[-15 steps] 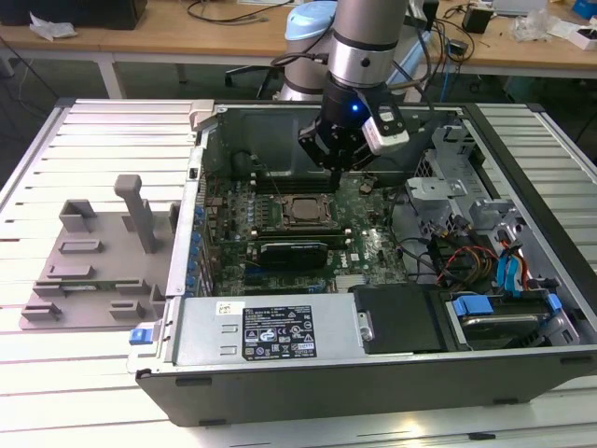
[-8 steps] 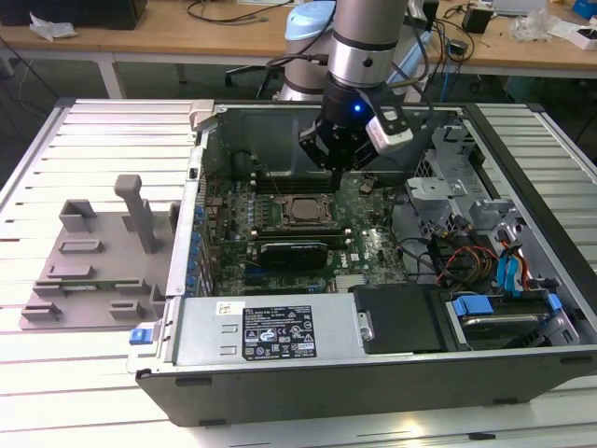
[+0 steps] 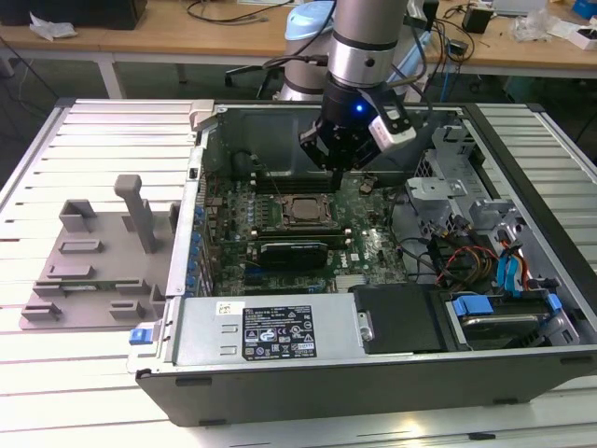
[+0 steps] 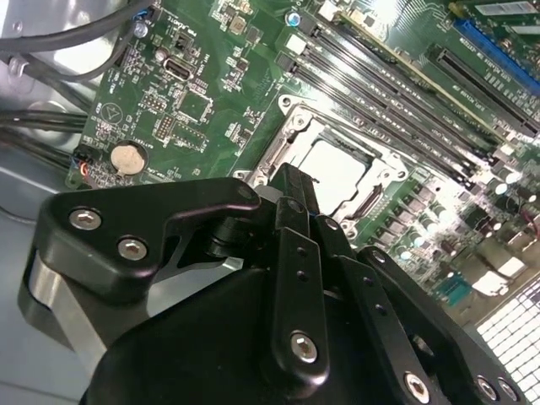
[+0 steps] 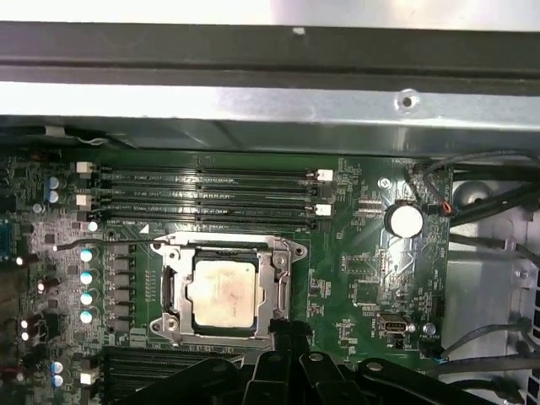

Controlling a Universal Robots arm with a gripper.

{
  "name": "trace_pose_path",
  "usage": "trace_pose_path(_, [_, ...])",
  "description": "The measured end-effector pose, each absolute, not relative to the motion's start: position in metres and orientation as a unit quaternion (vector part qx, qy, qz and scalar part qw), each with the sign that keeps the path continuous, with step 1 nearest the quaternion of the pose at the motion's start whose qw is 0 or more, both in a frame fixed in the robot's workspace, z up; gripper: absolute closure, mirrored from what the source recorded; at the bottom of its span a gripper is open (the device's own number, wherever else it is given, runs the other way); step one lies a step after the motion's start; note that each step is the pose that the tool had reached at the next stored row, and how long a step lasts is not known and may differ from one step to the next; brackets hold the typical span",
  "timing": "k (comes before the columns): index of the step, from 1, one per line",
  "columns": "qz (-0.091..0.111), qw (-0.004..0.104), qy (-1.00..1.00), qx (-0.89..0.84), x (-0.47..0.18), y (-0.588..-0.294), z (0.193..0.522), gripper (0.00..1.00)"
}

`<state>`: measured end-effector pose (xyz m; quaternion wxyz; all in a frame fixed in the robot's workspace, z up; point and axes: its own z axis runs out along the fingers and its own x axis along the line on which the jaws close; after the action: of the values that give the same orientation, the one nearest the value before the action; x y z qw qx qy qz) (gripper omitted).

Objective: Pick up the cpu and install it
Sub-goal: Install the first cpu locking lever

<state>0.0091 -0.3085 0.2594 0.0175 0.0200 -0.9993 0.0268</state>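
Gripper (image 3: pixel 333 168) and arm hung inside the open computer case (image 3: pixel 373 373), low over the green motherboard (image 5: pixel 354 253). Its jaws were drawn together, the black tips meeting, and they had hold of nothing; in both wrist views the closed tips (image 4: pixel 291 181) (image 5: pixel 283 331) pointed at the edge of the socket frame (image 5: pixel 173 287).

The cpu (image 5: pixel 224 291) lay flat inside that frame, its pale metal top facing up and bordered by the frame's metal on all four sides. In the second wrist view the cpu (image 4: pixel 333 169) sat just beyond the gripper's tips, apart from them. In the exterior view it (image 3: pixel 303 210) showed near the middle of the board, just below the gripper.

Memory slots (image 5: pixel 211 198) ran in a row beside the socket, and a coin cell battery (image 5: pixel 404 219) sat on the board off to one side. A grey fixture tray (image 3: pixel 93 271) rested on the slatted table (image 3: pixel 56 373) to the exterior view's left of the case.
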Motion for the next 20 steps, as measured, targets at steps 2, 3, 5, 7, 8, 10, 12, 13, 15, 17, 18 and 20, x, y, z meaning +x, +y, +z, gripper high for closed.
trace_pose_path(2, [0.027, 0.017, -0.999, 0.026, 0.0091, -0.3085, 0.2594, 0.89])
trace_pose_path(3, [0.027, 0.017, -0.999, 0.03, 0.0091, -0.3085, 0.2594, 0.89])
trace_pose_path(5, [0.027, 0.017, -0.999, 0.036, 0.0091, -0.3085, 0.2594, 0.89])
trace_pose_path(7, [0.027, 0.017, -0.999, 0.042, 0.0091, -0.3085, 0.2594, 0.89])
trace_pose_path(8, [0.027, 0.017, -0.999, 0.044, 0.0091, -0.3085, 0.2594, 0.89])
trace_pose_path(10, [0.027, 0.017, -0.998, 0.049, 0.0091, -0.3085, 0.2594, 0.89])
trace_pose_path(12, [0.027, 0.016, -0.998, 0.061, 0.0091, -0.3085, 0.2594, 0.89])
trace_pose_path(13, [0.027, 0.016, -0.997, 0.065, 0.0091, -0.3085, 0.2594, 0.89])
trace_pose_path(15, [0.019, 0.016, -0.997, 0.066, 0.0091, -0.3085, 0.2594, 0.89])
trace_pose_path(17, [0.013, 0.015, -0.998, 0.061, 0.009, -0.3085, 0.2594, 0.89])
trace_pose_path(18, [0.013, 0.015, -0.998, 0.06, 0.009, -0.3085, 0.2594, 0.89])
trace_pose_path(20, [0.013, 0.015, -0.998, 0.06, 0.009, -0.3085, 0.2594, 0.89])
